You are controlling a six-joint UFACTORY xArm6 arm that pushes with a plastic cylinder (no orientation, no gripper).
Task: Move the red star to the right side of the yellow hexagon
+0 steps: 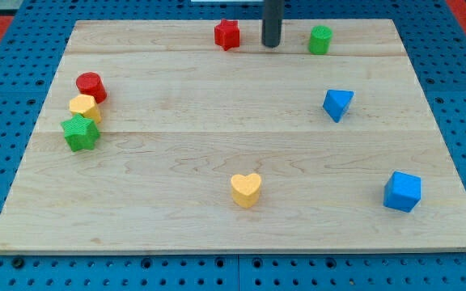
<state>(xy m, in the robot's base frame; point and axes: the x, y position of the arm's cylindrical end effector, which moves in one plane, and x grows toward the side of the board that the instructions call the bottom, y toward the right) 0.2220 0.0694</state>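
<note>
Wooden board (217, 145); small red star (227, 34)

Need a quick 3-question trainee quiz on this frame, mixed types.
1. True or false: my tip touches the red star.
2. The yellow hexagon sits between which two blocks? A) red cylinder and green star B) blue cube and yellow heart
3. Fill in: my tip stands between the red star and the green ____.

Key: 1 false, there is a gap; 2 A; 3 cylinder.
</note>
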